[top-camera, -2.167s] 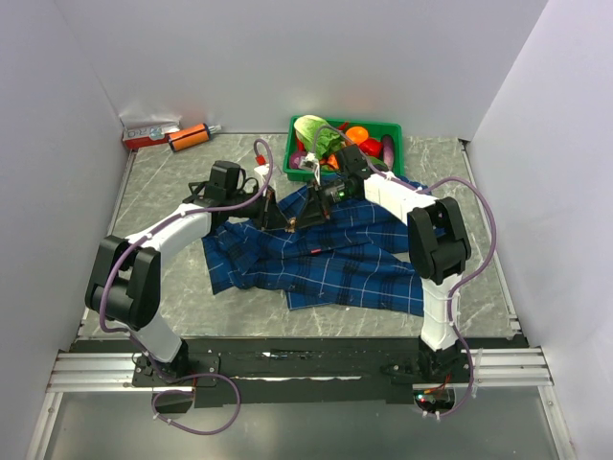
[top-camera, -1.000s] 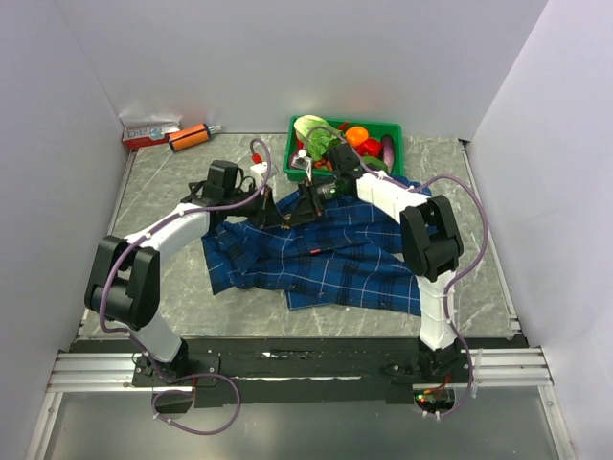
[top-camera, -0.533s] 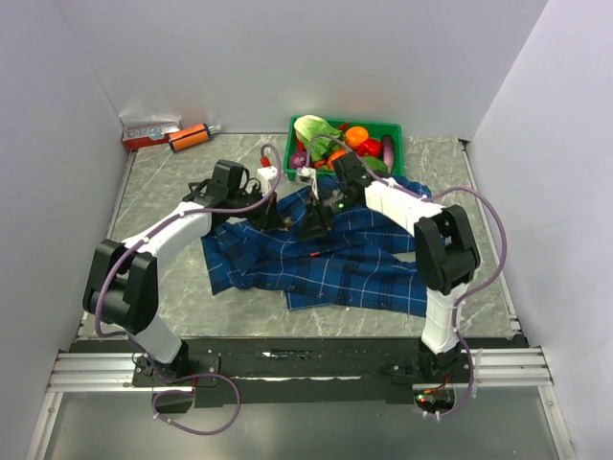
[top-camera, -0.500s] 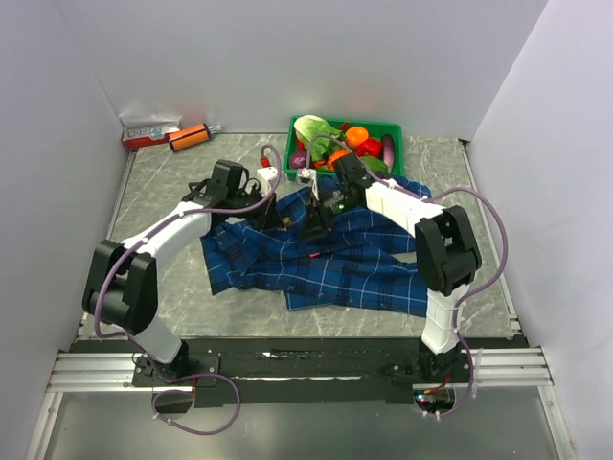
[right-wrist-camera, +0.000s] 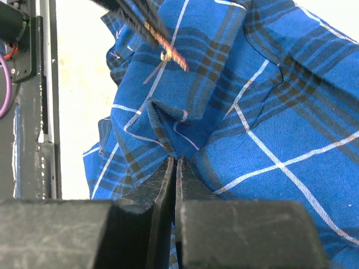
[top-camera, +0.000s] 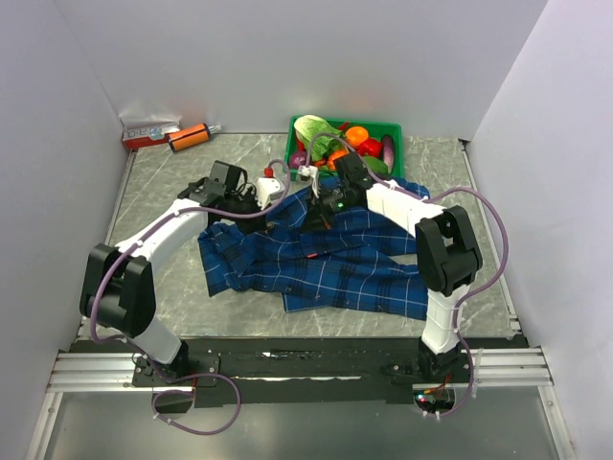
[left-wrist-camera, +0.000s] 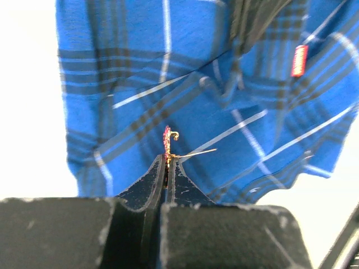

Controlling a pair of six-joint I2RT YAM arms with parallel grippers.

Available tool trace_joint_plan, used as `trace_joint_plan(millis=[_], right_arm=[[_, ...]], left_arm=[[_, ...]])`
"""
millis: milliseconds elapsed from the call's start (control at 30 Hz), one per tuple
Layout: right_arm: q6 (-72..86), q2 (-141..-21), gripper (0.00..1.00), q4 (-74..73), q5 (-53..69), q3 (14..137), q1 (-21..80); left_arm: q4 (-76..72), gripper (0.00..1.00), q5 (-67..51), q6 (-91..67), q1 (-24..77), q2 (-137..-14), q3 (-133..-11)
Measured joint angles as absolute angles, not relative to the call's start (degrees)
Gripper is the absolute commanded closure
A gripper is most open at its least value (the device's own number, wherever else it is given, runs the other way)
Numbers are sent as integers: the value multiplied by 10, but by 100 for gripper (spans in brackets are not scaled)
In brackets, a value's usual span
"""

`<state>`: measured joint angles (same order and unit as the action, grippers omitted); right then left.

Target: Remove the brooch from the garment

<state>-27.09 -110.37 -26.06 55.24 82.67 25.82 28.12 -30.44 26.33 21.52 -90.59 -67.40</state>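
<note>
The left hand (left-wrist-camera: 168,162) was clamped at its tips on the brooch (left-wrist-camera: 167,140), held over the garment (left-wrist-camera: 129,67), its pin wire pointing sideways. The right hand (right-wrist-camera: 174,161) was pinched together on a raised fold of the garment, which lay on the surface (top-camera: 158,187).

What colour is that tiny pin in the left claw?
The brooch is gold with pink, clearest in left wrist view.
</note>
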Motion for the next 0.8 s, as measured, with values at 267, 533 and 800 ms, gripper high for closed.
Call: trace_joint_plan(millis=[267,533,800], right_arm=[[-260,-1085,76,-269,546,827,241],[-218,-1025,54,-293,524,835,194],[-193,-1015,50,-348,483,955,172]], left_arm=[[314,99,-248,341,214,-900,-696],[303,99,-259,312,204,-901,-752],[259,99,-332,235,184,-919,-834]])
